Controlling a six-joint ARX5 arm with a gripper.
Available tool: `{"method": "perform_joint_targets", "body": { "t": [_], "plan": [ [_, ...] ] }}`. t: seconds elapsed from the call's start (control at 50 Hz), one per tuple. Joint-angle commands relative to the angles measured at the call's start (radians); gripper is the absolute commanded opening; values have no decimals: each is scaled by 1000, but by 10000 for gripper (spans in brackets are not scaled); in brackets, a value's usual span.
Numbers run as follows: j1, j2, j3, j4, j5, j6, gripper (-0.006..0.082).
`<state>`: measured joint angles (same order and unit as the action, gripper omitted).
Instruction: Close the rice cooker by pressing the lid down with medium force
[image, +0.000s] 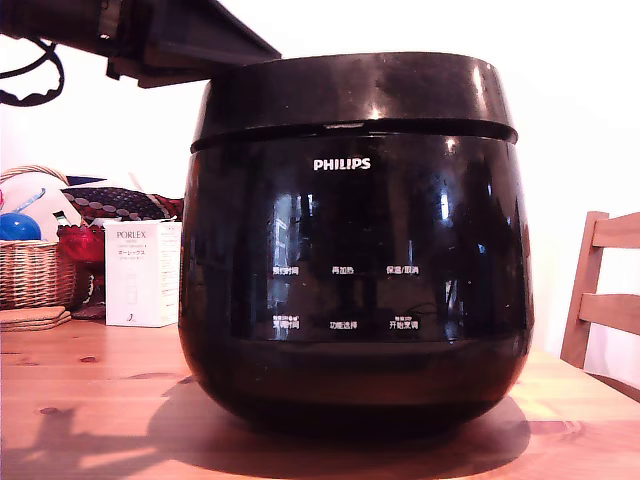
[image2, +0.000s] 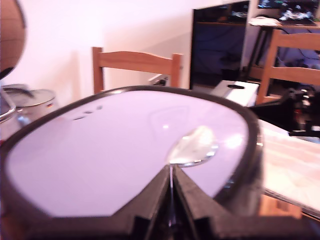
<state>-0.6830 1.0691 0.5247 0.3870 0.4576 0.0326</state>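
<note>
The glossy black rice cooker with its white PHILIPS logo fills the middle of the exterior view, standing on the wooden table. Its lid lies down on the body, with only a thin seam between them; the inner plate is hidden. My gripper reaches in from the exterior view's upper left and rests over the lid's edge. In the wrist view, the fingers are pressed together, so the gripper is shut, with its tips on the shiny lid top and nothing held.
A wicker basket and a white PORLEX box stand behind the cooker at the exterior view's left. A wooden chair is at its right. The wrist view shows another chair back and a metal pot beyond the lid.
</note>
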Motion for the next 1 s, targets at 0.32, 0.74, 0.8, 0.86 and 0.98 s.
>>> {"method": "perform_joint_targets", "body": {
  "t": [0.32, 0.74, 0.8, 0.86, 0.98],
  "plan": [
    [-18, 32, -113, -52, -40, 29, -21],
    [-18, 53, -113, -127, -101, 28, -21],
    [-18, 61, -113, -138, -101, 29, -21],
    [-18, 71, -113, -139, -100, 29, -21],
    [-20, 82, -113, -152, -100, 42, -21]
  ]
}}
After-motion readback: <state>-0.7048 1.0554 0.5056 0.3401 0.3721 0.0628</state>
